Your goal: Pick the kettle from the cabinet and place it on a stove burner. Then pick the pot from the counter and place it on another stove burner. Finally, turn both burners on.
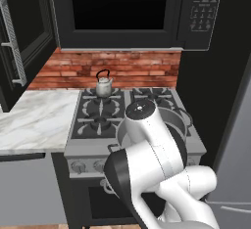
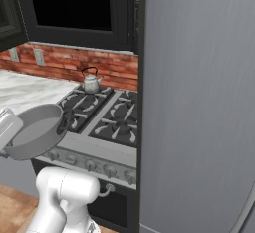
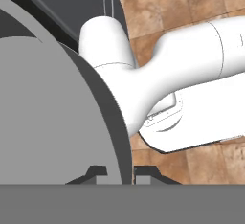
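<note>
Down at the gripper (image 3: 115,173) you see the two dark tips pinching the pot (image 3: 52,117) by its thin rim, one tip on either side of the wall. Most of the pot is cut off at the hand view's left edge. From the right base camera the pot (image 2: 35,130) hangs tilted in front of the range, off the burners (image 2: 119,112). Your kettle (image 1: 103,83) stands on the rear left burner.
</note>
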